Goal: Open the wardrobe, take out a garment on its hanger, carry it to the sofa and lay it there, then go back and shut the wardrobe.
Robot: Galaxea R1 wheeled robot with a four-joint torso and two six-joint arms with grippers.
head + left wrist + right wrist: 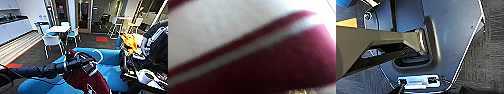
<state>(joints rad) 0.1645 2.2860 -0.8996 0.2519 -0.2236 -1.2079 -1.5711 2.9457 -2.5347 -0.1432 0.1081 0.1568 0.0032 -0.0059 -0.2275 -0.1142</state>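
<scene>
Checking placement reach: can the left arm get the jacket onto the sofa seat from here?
Probably yes. The left arm already holds the jacket, on its hanger, over the blue sofa, and the seat beside it looks bare. The grip itself is hidden.

From my seat the left gripper [86, 65] is buried against the garment [83, 80], so I cannot read its fingers. The garment's lower part runs off the head view's bottom edge, and the hanger [98, 58] shows little beyond its hook. The left wrist view gives me blurred maroon and white cloth, probably striped trim.
</scene>
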